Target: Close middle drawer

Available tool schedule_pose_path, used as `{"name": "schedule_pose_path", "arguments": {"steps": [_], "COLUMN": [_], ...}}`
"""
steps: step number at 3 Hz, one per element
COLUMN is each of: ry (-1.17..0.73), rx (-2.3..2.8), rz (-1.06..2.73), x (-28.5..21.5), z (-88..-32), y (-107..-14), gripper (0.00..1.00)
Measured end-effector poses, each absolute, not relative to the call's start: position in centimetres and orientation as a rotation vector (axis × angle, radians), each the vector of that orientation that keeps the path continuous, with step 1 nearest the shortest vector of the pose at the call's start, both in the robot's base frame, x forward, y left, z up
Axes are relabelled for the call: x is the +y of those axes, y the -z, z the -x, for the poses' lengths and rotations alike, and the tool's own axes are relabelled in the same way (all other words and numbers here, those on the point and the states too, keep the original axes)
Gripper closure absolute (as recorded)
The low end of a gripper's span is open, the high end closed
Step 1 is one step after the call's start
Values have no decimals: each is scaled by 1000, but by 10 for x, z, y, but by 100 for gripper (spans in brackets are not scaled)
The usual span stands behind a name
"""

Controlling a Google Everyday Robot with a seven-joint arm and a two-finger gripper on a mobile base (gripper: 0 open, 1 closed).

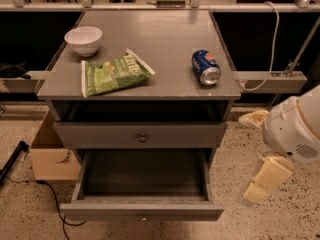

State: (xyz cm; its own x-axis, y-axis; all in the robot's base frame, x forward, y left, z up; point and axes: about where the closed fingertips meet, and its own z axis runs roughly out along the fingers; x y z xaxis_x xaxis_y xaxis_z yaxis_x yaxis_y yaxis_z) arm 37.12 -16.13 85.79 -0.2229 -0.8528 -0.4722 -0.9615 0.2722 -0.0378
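Note:
The middle drawer (142, 213) is a wide grey drawer pulled far out, its inside (145, 171) empty and its small round knob at the lower edge of its front. The like grey drawer nearest the tabletop (142, 134) sits above it with its knob showing, and a dark gap lies over it. The lowest drawer is hidden beneath the open one. My gripper (261, 183) with cream-coloured fingers hangs from the white arm (295, 129) to the right of the open drawer. It is about level with the drawer's side and apart from it.
On the grey tabletop (165, 39) are a white bowl (83, 40), a green chip bag (114, 73) and a blue soda can (205, 67) on its side. A cardboard box (50, 154) and a black cable (50, 194) lie on the floor to the left.

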Motion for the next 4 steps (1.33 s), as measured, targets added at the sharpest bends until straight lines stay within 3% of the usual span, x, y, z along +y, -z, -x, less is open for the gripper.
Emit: {"name": "schedule_pose_path", "arguments": {"steps": [3, 4], "ry": [-7, -12], "rx": [1994, 1994], "rz": [1573, 1557], "x": [-158, -155], "z": [-336, -343], "y": [-850, -844], "gripper": [0, 0]}}
